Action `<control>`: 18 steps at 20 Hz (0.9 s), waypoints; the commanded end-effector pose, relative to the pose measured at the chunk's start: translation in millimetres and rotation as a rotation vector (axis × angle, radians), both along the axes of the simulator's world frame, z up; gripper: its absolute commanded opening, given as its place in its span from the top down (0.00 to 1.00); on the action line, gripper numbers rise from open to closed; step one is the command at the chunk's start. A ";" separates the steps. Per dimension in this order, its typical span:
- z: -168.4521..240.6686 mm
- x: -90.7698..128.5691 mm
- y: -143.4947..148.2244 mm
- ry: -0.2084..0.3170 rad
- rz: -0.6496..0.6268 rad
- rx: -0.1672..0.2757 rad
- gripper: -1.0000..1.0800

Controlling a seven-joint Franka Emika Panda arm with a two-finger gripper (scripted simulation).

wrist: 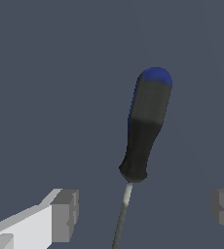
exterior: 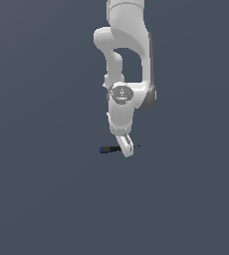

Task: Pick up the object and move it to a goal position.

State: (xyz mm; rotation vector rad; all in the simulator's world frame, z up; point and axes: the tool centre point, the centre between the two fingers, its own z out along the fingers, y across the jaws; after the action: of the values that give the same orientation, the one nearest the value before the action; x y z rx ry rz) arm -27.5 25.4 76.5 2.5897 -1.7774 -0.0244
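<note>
The gripper (exterior: 127,148) is hanging low over the bench (exterior: 47,199), pointing pretty much straight down, and its fingers (wrist: 64,215) are spread wide apart with nothing between the pads touching anything. In the wrist view you can see one pad on each side and the thin shaft of the screwdriver (wrist: 145,127) running down the gap between them, not touching either one.

The screwdriver is lying flat on the bench right under the gripper. Black handle, blue cap on the end, and in the exterior view the handle pokes out toward the exterior view's left of the fingers while the skinny shaft tip just barely shows on the other side.

The bench itself is a plain, flat, dark slate-blue surface that fills the whole picture, no edges, no walls. White arm (exterior: 126,60) comes down from the top. I couldn't spot any readable writing or logos anywhere.
</note>
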 end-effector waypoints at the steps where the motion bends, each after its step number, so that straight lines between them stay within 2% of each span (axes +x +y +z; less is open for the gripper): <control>1: -3.1 -0.9 1.0 -0.003 -0.059 -0.003 0.04; 10: -10.0 -3.1 3.0 -0.011 -0.188 -0.009 0.04; 18: -11.5 -3.6 3.4 -0.012 -0.208 -0.010 0.04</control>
State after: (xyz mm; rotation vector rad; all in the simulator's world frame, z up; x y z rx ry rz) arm -31.1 28.9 65.3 2.3916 -2.0369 -0.0008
